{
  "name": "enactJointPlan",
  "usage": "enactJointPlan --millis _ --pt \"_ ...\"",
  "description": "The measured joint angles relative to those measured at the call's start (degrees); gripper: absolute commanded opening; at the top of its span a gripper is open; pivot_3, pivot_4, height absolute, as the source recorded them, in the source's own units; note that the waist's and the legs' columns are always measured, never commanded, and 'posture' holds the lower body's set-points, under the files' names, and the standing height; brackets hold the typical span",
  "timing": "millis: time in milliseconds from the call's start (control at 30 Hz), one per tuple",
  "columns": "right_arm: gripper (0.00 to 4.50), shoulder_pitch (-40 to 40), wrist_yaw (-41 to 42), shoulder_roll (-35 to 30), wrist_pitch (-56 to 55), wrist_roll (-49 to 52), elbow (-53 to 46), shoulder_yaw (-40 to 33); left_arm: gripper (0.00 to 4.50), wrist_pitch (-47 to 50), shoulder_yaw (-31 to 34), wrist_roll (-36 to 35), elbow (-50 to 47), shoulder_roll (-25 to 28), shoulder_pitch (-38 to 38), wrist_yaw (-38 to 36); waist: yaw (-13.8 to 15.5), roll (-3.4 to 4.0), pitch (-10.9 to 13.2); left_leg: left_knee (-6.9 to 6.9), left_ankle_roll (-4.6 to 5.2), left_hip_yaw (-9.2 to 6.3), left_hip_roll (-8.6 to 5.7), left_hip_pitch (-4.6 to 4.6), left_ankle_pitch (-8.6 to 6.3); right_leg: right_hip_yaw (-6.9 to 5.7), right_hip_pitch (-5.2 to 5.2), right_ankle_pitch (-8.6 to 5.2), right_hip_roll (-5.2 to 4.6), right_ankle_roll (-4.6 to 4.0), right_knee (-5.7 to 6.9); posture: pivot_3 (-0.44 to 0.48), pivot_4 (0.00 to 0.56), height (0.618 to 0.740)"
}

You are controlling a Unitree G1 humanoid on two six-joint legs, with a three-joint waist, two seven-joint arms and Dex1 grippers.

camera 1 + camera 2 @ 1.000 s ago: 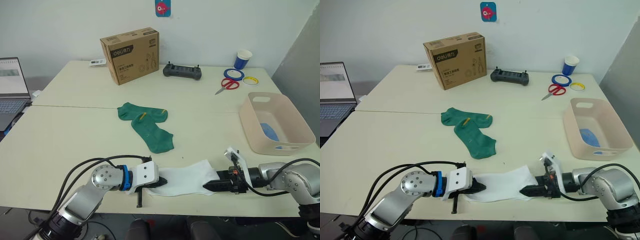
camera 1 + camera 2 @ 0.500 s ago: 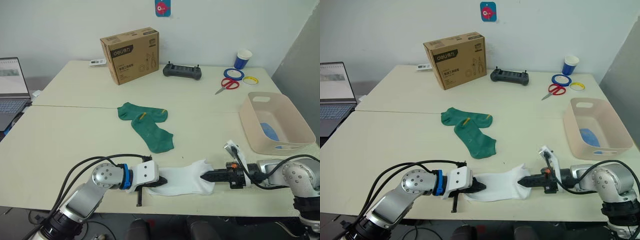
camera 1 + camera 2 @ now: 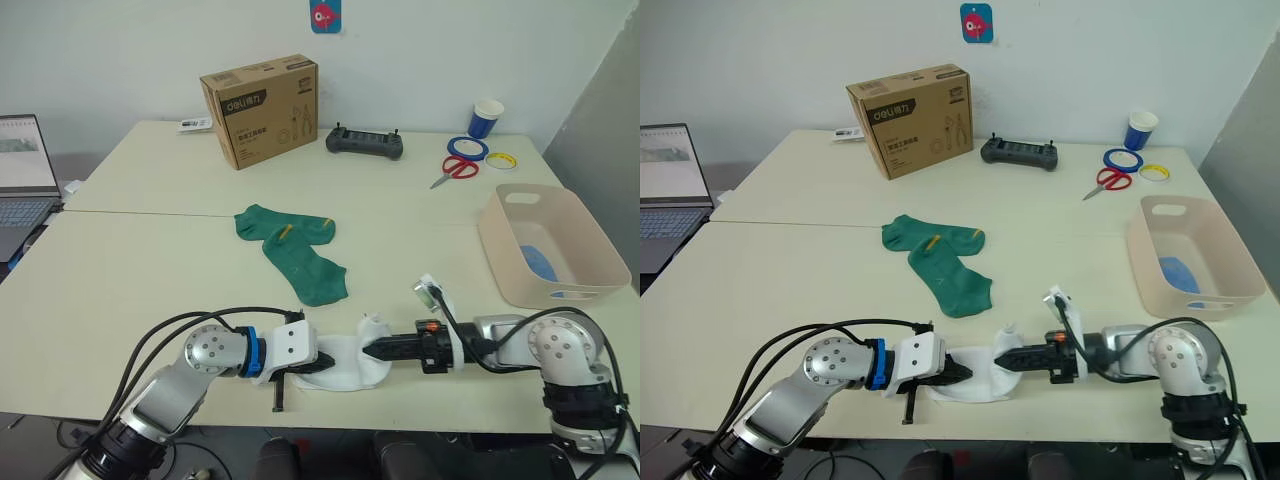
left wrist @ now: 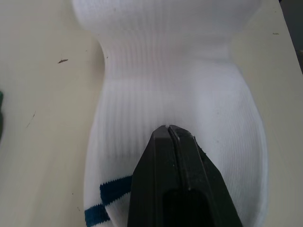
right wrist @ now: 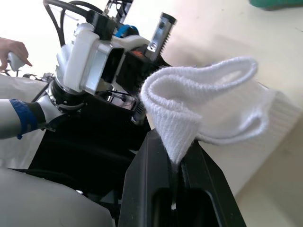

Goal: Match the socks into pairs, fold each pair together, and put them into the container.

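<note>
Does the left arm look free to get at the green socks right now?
Probably not yet: the left gripper is shut on the white socks. The table between it and the green socks lies open.

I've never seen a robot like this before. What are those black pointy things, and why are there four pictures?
Those are the robot's two hands. The left gripper pins one end of a soft white sock to the pale table; the right gripper pinches the other end, folding it over. Two pictures come from its head, two from cameras on its wrists. Two dark green socks lie farther back. The pale pink plastic basin holds something blue.
</note>
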Motion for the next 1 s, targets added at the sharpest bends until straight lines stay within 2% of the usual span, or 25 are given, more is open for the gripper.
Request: enactJointPlan --millis 333,600,767,900,1000 --pt "0.05 -1.25 0.85 3.13 -6.15 -6.44 6.72 7.59 0.00 -0.90 0.23 -0.05 0.39 -0.02 0.26 -0.03 -0.05 0.02 0.01 -0.02 0.00 0.00 0.01 0.00 0.00 -0.01 -0.03 -0.01 0.00 -0.02 0.00 0.000 0.150 0.740" --pt "0.05 -1.80 2.82 4.78 -9.30 -8.85 9.98 10.48 0.00 0.53 1.75 -1.89 -0.80 0.30 1.62 -0.53 -0.19 0.04 0.03 -0.06 0.00 0.01 0.03 -0.02 0.00 0.00 -0.06 -0.03 0.02 -0.05 0.00 0.000 0.150 0.740" --pt "0.05 -2.62 4.60 4.86 -11.03 -10.02 11.39 11.71 0.00 5.67 5.13 -7.35 -1.67 6.08 1.79 -5.41 -0.72 0.05 0.04 -0.14 0.00 -0.04 0.06 0.00 0.00 -0.03 -0.14 -0.05 0.07 -0.09 0.04 0.000 0.150 0.740" --pt "0.05 -4.03 6.60 4.57 -12.53 -11.71 12.28 13.67 0.00 8.25 8.91 -10.59 -1.52 13.73 -0.62 -11.38 -1.27 -0.02 0.11 -0.14 0.00 -0.02 0.05 -0.08 0.00 0.00 -0.29 -0.04 0.05 -0.10 0.07 0.000 0.150 0.740" --pt "0.05 -4.65 7.62 4.56 -12.94 -12.89 12.57 14.40 0.00 9.52 12.52 -12.85 -1.33 15.61 -3.35 -13.28 -1.38 -0.02 0.11 -0.14 0.00 0.03 0.03 -0.09 0.00 0.04 -0.29 -0.04 0.03 -0.10 0.05 0.000 0.150 0.740"
